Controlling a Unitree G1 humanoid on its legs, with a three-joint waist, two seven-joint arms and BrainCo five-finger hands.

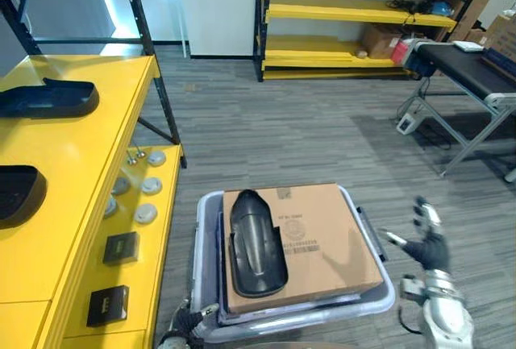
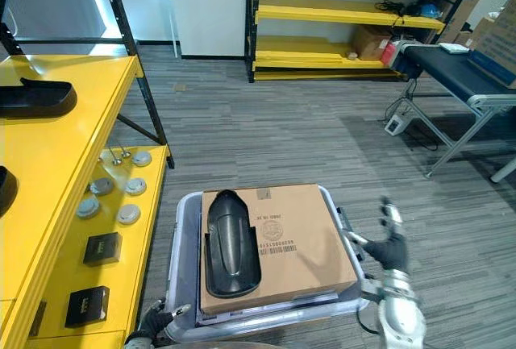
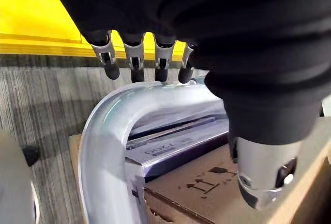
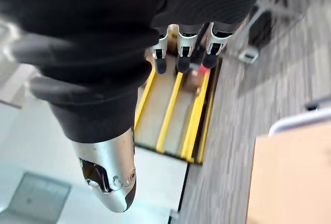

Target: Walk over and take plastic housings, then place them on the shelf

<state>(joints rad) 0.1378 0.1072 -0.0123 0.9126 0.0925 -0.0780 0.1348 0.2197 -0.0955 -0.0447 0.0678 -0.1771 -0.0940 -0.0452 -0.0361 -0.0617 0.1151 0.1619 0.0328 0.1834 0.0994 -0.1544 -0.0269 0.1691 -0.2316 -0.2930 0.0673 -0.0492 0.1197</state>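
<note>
One black plastic housing [image 1: 256,244] lay lengthwise on the left part of a cardboard box [image 1: 326,240], rounded end toward the far side. The box rested flat on a pale plastic tote [image 1: 207,213] standing on the floor directly ahead. Two further black housings [image 1: 44,99] [image 1: 16,194] lay on the top level of the yellow shelf [image 1: 89,147] at the left, well apart from each other. On the lower level of that shelf were several round grey discs [image 1: 145,213] and, nearer, two small black boxes [image 1: 121,247]. The left hand [image 2: 157,319] was at the near left corner of the tote, with its fingers [image 3: 134,63] straight above the curved rim and holding nothing. The right hand [image 1: 427,244] was raised in the air just right of the tote, clear of the box, with its fingers [image 4: 182,53] extended and spread, also empty. A second yellow rack [image 1: 347,12] stood against the far wall, and a black-topped table [image 1: 468,71] stood at the far right.
</note>
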